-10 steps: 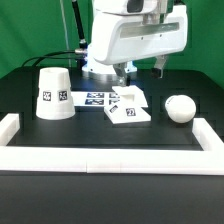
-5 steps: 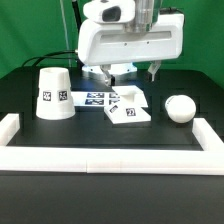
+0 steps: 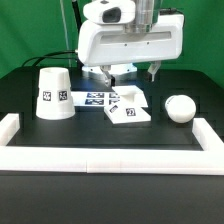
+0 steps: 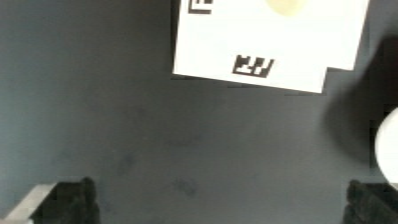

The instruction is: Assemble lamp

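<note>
The arm's two-finger gripper (image 3: 131, 76) (image 4: 222, 205) stands wide open and holds nothing; in the wrist view only the bare black table (image 4: 160, 140) lies between its dark fingers (image 4: 71, 203). It hangs above the table, just at the near side of the small flat square white plastic base (image 3: 128, 108) (image 4: 258, 45), which lies flat with its tags upward. The white ball-shaped bulb (image 3: 180, 108) (image 4: 388, 150) rests near the base on the exterior view's right. The flat white marker board (image 3: 92, 98) touches the base on the exterior view's left, and beyond it the white tapered cup-like shade (image 3: 52, 92) stands mouth down. Long white border rails (image 3: 100, 160) fence the near edge.
</note>
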`<action>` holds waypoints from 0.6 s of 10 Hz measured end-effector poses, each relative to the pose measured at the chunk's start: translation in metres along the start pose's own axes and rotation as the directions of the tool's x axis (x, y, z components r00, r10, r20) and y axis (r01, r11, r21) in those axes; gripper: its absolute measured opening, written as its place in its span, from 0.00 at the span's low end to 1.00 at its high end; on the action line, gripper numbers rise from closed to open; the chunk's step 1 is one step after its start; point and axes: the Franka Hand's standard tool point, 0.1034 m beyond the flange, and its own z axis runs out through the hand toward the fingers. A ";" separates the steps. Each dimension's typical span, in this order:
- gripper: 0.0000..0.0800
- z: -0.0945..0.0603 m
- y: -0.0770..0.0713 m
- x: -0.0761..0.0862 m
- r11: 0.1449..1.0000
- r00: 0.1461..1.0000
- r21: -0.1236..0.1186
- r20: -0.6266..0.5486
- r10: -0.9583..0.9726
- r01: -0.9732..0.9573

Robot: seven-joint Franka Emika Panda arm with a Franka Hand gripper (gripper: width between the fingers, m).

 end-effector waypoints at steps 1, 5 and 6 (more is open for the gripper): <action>0.88 0.002 -0.002 -0.008 0.999 0.999 0.001 -0.003 0.033 -0.033; 0.88 0.019 -0.023 -0.047 0.998 0.998 0.011 0.013 0.067 -0.067; 0.88 0.026 -0.026 -0.055 0.998 0.998 0.012 0.011 0.064 -0.064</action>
